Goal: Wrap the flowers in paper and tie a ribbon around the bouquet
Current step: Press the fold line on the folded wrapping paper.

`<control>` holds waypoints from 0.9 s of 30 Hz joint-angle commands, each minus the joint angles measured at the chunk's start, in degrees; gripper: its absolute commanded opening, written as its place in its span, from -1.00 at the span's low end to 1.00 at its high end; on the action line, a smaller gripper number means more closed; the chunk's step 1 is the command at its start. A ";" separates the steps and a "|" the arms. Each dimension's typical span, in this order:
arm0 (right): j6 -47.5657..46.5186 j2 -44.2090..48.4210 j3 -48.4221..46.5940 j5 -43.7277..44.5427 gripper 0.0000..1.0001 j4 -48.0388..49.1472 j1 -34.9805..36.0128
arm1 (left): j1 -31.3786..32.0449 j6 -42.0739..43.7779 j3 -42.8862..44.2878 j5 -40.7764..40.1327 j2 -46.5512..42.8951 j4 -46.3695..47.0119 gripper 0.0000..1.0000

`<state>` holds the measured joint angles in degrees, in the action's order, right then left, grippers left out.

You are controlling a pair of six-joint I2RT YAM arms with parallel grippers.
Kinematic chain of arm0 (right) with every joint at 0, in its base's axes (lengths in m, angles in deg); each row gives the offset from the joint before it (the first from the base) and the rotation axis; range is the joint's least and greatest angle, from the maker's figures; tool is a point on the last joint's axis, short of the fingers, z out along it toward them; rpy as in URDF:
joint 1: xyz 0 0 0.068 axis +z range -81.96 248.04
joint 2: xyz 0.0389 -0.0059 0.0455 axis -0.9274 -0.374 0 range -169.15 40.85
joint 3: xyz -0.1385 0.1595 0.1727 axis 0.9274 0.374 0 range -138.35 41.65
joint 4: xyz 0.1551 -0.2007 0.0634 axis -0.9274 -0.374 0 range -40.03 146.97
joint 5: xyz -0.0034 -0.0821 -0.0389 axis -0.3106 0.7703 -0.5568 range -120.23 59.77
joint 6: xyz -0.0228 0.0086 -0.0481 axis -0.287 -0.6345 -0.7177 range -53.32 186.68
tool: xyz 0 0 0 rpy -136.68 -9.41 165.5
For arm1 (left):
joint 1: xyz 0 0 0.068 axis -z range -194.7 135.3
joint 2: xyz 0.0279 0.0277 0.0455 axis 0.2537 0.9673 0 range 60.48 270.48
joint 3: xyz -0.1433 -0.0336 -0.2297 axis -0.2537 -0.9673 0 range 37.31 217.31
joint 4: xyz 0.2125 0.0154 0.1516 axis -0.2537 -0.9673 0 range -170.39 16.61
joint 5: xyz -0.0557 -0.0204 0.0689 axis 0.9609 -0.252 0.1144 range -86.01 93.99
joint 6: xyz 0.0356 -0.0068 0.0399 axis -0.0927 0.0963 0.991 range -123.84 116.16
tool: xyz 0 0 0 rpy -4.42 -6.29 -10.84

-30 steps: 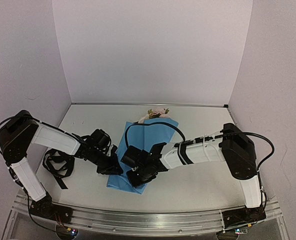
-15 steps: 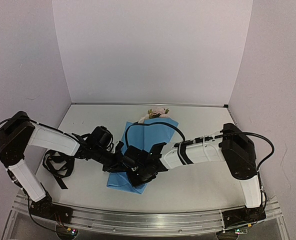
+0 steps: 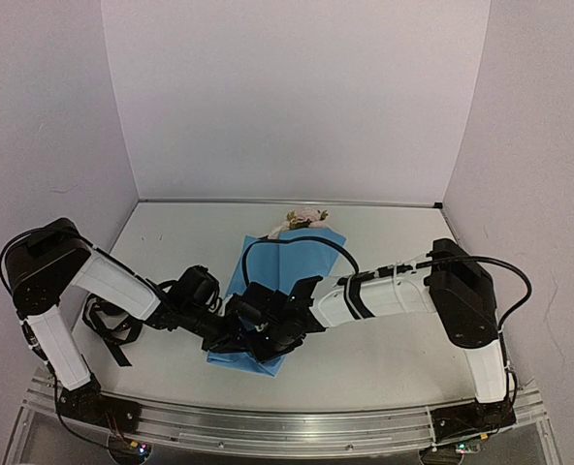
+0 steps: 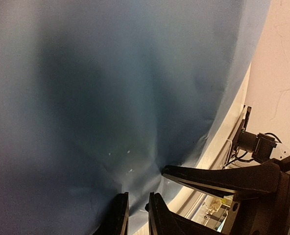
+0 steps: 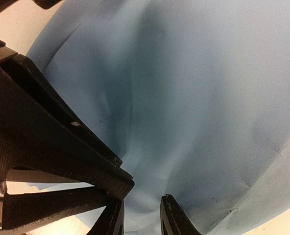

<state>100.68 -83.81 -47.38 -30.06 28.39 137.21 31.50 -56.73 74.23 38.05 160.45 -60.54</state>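
Observation:
The light blue paper (image 3: 292, 262) lies folded lengthwise over the flowers (image 3: 306, 217), whose pale rose heads stick out at its far end. This bundle is the bouquet, with no band round it. The black ribbon (image 3: 112, 315) lies in a loose heap at the left, under the left arm. Both grippers meet at the paper's near end. My left gripper (image 3: 231, 334) (image 4: 137, 213) is shut on a raised fold of paper (image 4: 110, 88). My right gripper (image 3: 266, 341) (image 5: 140, 215), just to its right, is shut on the paper (image 5: 199, 98) too. The stems are hidden.
A black cable (image 3: 297, 242) from the right arm arches over the paper. A metal rail (image 3: 268, 426) runs along the table's near edge. White walls close in the back and both sides. The two grippers nearly touch.
My left gripper has moved right, from the paper's left edge onto its near end beside the right gripper. The right arm has held still.

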 commanded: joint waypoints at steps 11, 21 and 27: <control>-0.07 -6.65 3.29 -2.17 -0.45 -5.44 0.27 | -4.41 0.06 -5.38 -6.21 -3.99 -2.65 -0.69; -0.09 -6.70 3.38 -2.37 -0.45 -5.44 0.27 | -10.32 -0.44 -7.81 -6.51 -5.97 -1.71 -0.69; -0.16 -6.57 3.32 -2.27 -0.45 -5.44 0.27 | -11.65 0.97 -6.72 -7.04 -8.90 -4.36 -0.69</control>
<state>100.58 -83.92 -47.47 -30.06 28.34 137.21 20.79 -56.77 67.48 34.57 153.94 -60.01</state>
